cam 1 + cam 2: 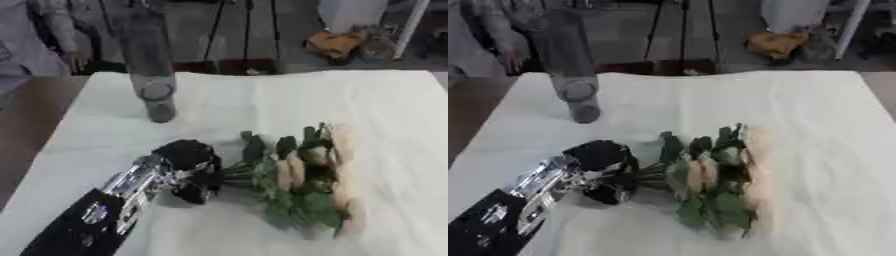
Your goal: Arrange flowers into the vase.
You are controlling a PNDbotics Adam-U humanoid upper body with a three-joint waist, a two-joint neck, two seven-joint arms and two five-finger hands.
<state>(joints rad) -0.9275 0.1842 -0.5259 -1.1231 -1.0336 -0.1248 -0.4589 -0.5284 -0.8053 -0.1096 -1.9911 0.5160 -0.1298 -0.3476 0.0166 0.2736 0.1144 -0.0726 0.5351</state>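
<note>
A bunch of flowers with pale peach blooms and dark green leaves lies on the white table cloth, its stems pointing left. My left hand comes in from the lower left and is curled round the stem ends. A tall clear glass vase stands upright at the far left of the table, well behind the hand. My right hand shows in neither view.
The table's far edge runs just behind the vase, with tripod legs and an orange object on the floor beyond. A person stands past the far left corner. Bare cloth lies to the right of the flowers.
</note>
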